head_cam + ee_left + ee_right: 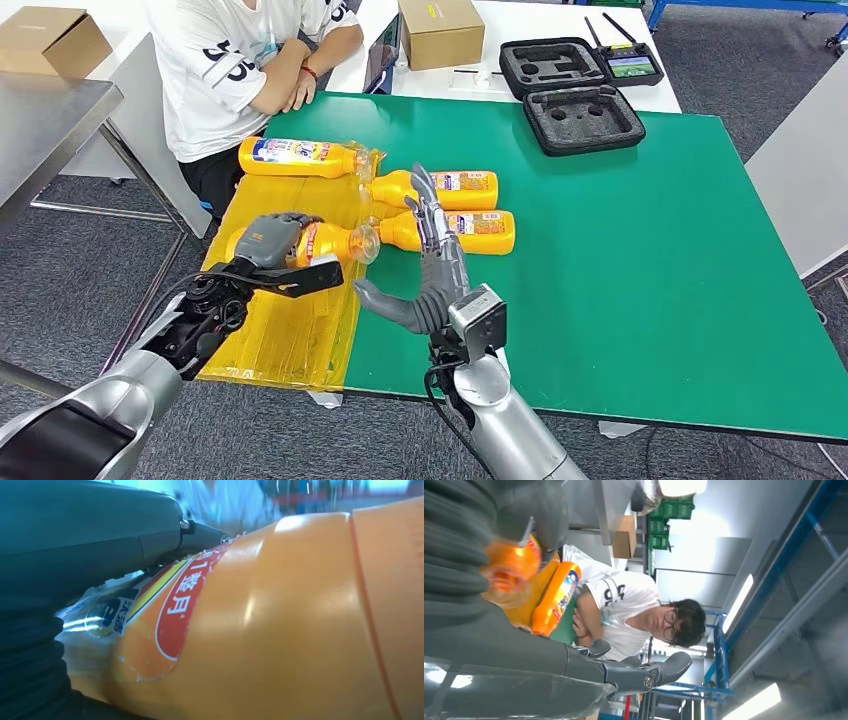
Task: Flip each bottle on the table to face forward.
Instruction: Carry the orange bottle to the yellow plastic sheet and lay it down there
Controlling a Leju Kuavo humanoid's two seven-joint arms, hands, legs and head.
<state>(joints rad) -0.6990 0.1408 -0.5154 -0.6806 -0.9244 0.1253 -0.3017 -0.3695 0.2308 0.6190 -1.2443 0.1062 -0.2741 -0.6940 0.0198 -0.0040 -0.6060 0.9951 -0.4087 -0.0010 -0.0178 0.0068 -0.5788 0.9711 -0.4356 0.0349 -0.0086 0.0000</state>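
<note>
Partly hidden, bottle (330, 243) lies beneath left hand's (272, 240) fingers (290, 222).

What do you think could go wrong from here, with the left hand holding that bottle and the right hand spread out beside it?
The left hand grips the held bottle around its smooth body; it could slip or roll as it turns.

The open right hand reaches over the two bottles on the green table, high above the front bottle, and might knock it.

The held bottle's cap end nearly meets that bottle's neck, so they could bump.
</note>
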